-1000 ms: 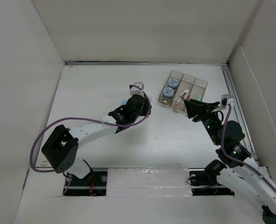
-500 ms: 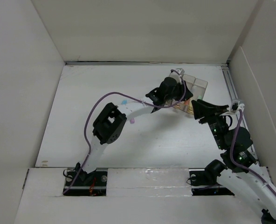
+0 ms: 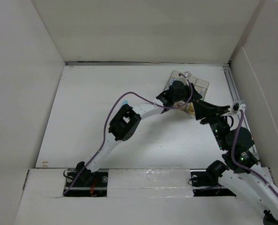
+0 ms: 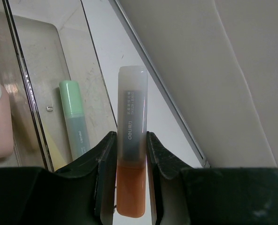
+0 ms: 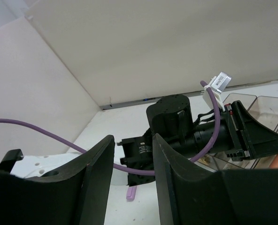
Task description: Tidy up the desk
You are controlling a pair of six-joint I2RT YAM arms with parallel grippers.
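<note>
Two left fingers point(image 4: 106, 180) around orange highlighter point(image 4: 131, 140), above bin point(image 4: 40, 56)

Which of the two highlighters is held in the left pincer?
The orange highlighter, clamped in the left pincer; the green highlighter lies free in the bin.

Top view: left arm point(image 3: 148, 108) covers most of the bin point(image 3: 203, 85); contents unreadable. Left wrist view: fingers point(image 4: 106, 173) cover orange marker point(image 4: 132, 117) flanks; pink object point(image 4: 0, 126) cut by left edge.
</note>
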